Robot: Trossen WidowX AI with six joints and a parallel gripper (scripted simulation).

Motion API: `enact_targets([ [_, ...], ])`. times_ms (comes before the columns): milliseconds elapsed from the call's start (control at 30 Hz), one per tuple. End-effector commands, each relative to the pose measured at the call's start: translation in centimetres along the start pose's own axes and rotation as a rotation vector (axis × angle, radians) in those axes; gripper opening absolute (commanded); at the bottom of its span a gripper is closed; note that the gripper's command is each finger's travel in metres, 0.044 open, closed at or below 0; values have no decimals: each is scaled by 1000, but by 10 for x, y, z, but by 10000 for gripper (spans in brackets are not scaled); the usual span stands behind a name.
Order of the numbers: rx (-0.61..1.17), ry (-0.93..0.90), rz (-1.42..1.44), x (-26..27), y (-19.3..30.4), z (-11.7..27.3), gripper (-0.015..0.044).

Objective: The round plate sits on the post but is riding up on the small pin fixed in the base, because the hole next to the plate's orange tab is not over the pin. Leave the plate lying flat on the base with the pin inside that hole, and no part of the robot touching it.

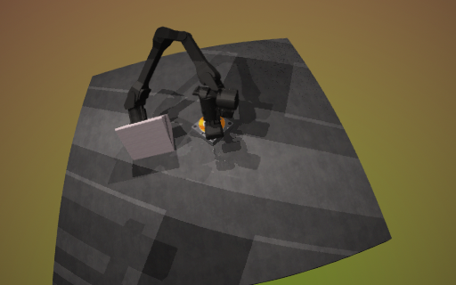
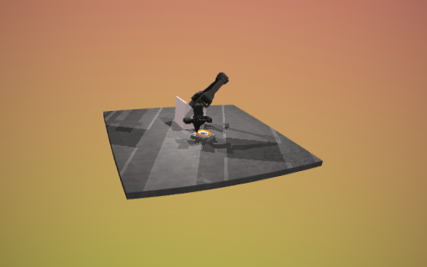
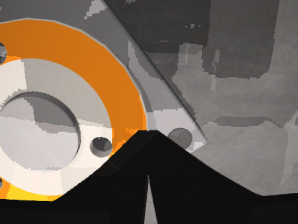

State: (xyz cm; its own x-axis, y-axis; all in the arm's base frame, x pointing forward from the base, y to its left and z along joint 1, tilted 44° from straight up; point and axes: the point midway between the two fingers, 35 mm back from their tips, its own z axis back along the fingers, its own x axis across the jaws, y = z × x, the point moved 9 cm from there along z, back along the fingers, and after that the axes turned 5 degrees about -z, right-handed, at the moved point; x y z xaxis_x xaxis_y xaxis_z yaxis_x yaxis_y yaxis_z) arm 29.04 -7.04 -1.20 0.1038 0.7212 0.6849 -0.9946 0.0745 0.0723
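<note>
The plate [image 1: 203, 123] [image 2: 210, 133] [image 3: 90, 50], with an orange outer ring and white inner ring, sits around the post [image 3: 42, 145] on the light grey square base [image 1: 199, 132] [image 2: 204, 139] [image 3: 162, 119]. Several dark round holes show in the plate in the wrist view, one of them in the white ring near the fingers. My gripper [image 2: 197, 130] [image 3: 147, 139] is shut and empty. Its tips point down at the plate's outer edge, beside a base corner; contact cannot be told. The fingers hide the plate's lower right part. I cannot make out the pin or tab, or whether the plate lies flat.
A pale pink upright panel [image 1: 149, 139] [image 2: 182, 114] stands beside the arm's foot, left of the base in the top view. The arm arches over from behind the panel to the plate. Patchy shadows cross the dark table [image 1: 276, 178] [image 2: 167, 175].
</note>
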Motion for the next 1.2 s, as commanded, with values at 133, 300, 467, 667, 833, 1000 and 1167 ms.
enact_targets([
  [133,8,1,1,-1,12,-1,0],
  [300,8,1,1,0,18,-1,0],
  [467,8,1,1,2,24,0,0],
  [667,9,1,0,3,27,0,0],
  [833,9,1,0,4,30,1,0],
  [1000,9,1,0,6,32,1,0],
  [1167,9,1,0,7,34,0,0],
])
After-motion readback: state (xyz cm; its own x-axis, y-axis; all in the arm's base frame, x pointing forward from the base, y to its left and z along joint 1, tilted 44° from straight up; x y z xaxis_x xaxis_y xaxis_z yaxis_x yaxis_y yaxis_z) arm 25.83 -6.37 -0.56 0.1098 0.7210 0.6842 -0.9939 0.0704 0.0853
